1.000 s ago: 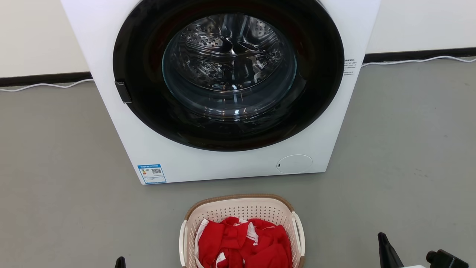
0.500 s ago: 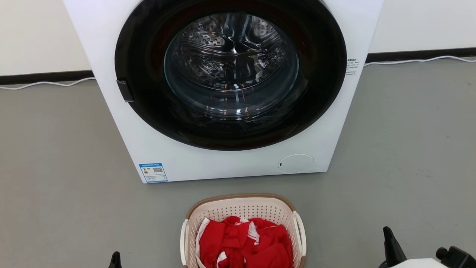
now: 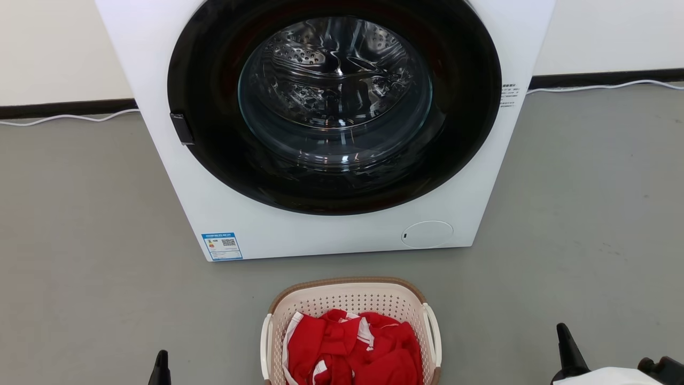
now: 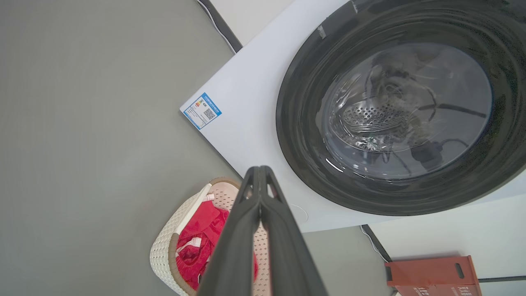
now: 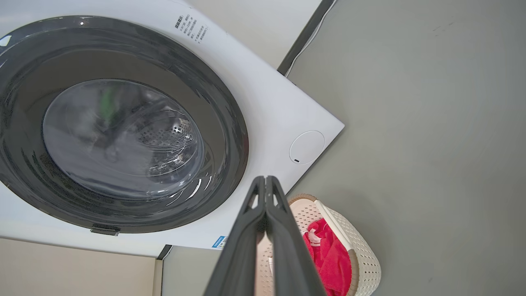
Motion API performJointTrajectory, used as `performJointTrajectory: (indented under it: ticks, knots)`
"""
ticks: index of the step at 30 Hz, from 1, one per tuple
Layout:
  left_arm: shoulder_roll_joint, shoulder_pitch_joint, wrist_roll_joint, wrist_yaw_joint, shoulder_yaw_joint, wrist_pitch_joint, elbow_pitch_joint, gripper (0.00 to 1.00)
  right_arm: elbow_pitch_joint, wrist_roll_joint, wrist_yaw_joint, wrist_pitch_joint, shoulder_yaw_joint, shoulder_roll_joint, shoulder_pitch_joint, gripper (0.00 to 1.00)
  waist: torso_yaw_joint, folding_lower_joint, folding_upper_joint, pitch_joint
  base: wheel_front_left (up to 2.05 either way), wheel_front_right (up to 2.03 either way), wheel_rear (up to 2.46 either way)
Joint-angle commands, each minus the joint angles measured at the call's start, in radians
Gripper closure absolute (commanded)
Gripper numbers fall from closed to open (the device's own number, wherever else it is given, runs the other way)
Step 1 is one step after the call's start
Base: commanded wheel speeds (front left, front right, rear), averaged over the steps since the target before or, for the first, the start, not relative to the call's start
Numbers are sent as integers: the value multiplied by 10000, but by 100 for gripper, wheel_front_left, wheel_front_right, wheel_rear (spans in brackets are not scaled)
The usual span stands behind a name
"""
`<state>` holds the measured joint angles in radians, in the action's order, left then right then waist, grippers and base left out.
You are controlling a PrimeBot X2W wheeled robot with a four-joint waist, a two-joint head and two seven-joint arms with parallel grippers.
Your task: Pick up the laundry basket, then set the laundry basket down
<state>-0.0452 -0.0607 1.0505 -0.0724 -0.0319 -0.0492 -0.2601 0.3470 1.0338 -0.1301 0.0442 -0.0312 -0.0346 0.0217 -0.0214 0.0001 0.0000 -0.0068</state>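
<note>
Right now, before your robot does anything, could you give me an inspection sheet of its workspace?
Surface: grey floor, smooth.
Job's things: laundry basket standing on the floor in front of the washing machine, red clothes inside; nothing touching it.
Clutter: reddish-brown box by the wall, beside the machine.
Grippers: left gripper and right gripper both shut, empty, one on each side of the basket, apart from it.
Cables: white cable along the foot of the wall.
Surroundings: white wall with dark skirting.
</note>
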Motion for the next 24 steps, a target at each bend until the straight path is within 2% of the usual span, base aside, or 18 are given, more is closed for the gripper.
performJointTrajectory:
  ticks: [1, 24]
  knots:
    - [-140, 514, 300, -144, 273, 44, 205, 100, -312, 274, -10, -108, 41, -146, 510, 100, 5, -1, 0, 2, 0, 0, 0]
    - [-165, 1060, 2872, -351, 741, 717, 181, 100, -649, 2887, -8, -776, -338, -175, 673, 100, 104, -1, 0, 48, 0, 0, 0]
